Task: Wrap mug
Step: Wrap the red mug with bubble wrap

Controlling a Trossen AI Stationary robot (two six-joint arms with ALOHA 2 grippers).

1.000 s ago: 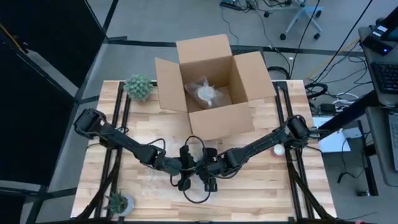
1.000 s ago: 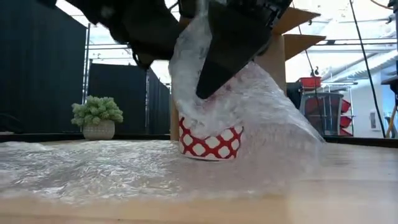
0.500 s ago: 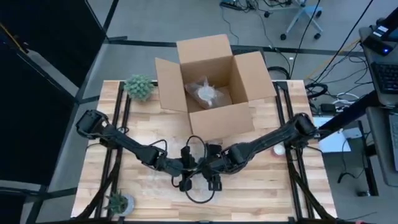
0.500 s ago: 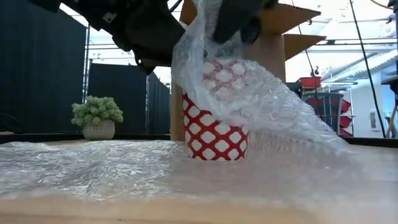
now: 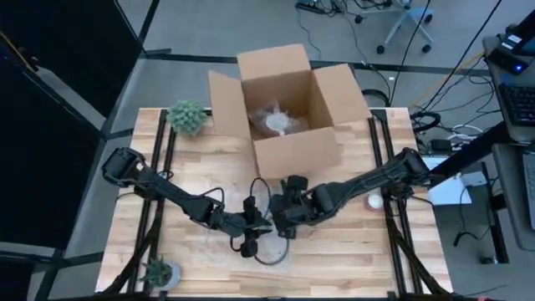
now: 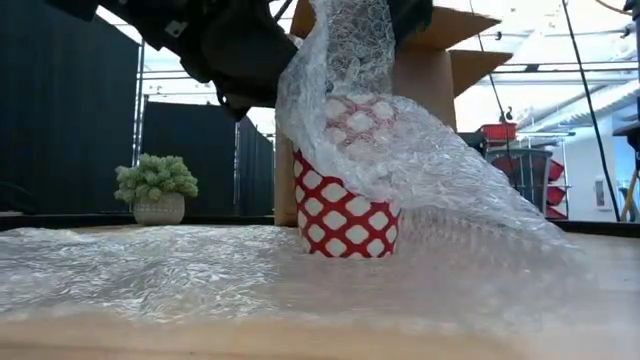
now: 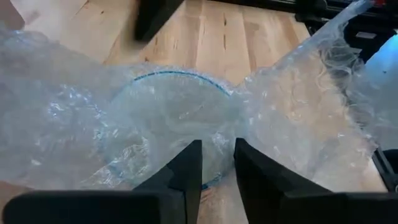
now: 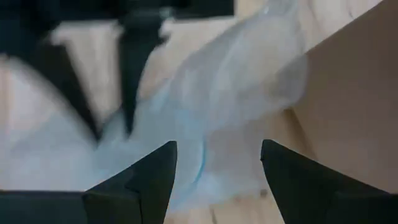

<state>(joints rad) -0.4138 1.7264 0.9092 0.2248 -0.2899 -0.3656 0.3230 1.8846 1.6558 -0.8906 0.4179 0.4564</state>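
The left gripper (image 7: 217,163) hangs directly over the mug (image 6: 345,205), its two dark fingers set narrowly apart and pinching a fold of bubble wrap (image 6: 400,150) pressed across the mug's blue-edged rim. The right gripper (image 8: 217,165) sits just beside it, nearer the box, with fingers spread wide and nothing between them; a loose flap of wrap floats ahead of it.

The mug, red with a white lattice pattern, stands upright near the middle of the table. Wrap drapes over its top and slopes down one side, while the lower half remains bare.

The likely risks: the raised flap has nothing holding it and could sag off the mug, undoing the cover. A pull by the left gripper on its pinched fold could tip or drag the mug, since the sheet also runs beneath it.

The surface is a pale wooden table (image 5: 351,242), with bubble wrap spread flat over the near part. An open cardboard box (image 5: 288,104) stands at the far edge, a wrapped bundle inside. A small potted succulent (image 6: 156,188) sits at one far corner. Beyond are black curtains, cables and an office chair
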